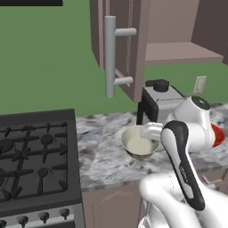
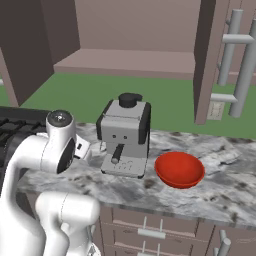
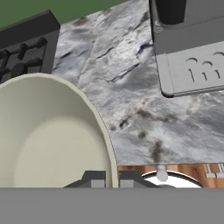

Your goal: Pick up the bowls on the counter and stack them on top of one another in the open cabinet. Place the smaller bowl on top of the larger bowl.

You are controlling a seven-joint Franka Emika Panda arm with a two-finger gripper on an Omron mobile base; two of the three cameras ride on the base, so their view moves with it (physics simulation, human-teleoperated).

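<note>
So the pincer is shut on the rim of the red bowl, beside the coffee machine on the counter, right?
Not quite: the pincer is shut on the rim of the cream bowl, as the hand view shows. The red bowl sits untouched on the counter on the other side of the coffee machine.

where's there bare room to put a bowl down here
The cabinet shelf lies wholly bare. The counter has bare stone between the stove and the cream bowl, and right of the red bowl. It is crowded around the coffee machine, with a bowl either side and the gripper shut on the cream bowl's rim.
</note>
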